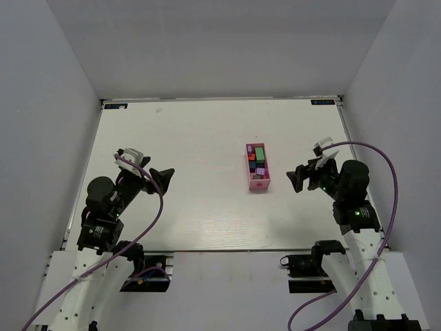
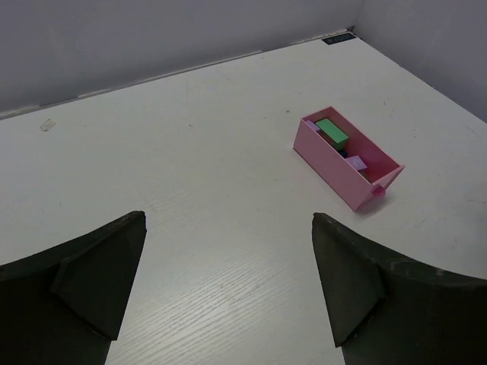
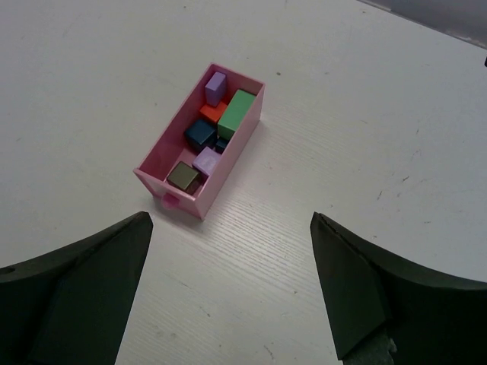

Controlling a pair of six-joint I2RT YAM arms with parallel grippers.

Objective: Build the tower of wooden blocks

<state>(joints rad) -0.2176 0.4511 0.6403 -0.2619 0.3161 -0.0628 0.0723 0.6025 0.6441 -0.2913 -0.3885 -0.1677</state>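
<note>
- Zero blocks stand on the table [image 1: 193, 145], so I judge the task to be at its opening step: the first pick is not yet begun.
- The left arm [image 1: 103, 203] is folded low at the table's left side, its wrist pointing inward toward the middle. The right arm [image 1: 351, 196] mirrors it on the right side (elbow back, wrist turned in).
- The left gripper [image 2: 228, 220] hangs above bare table with its jaws spread wide and nothing between them, well apart from the load.
- The right gripper [image 3: 228, 217] is likewise wide open and empty. It sits nearer the load, which lies just ahead of its fingers in the wrist view.
- The tray [image 3: 232, 163], pink and narrow, lies right of the table's centre, between the two grippers.
- All the blocks [image 3: 202, 135] lie loose inside it, crowded together and touching.
- The green block [image 3: 237, 112] is the largest and lies against one long wall. Orange, blue, purple and a dark one fill the rest. Whether more lie beneath them I cannot tell.
- The next move, as I read it, calls for the right gripper to descend over the tray, narrow its jaws to fit between the walls, and lift one block out to bare table as the tower's base.
</note>
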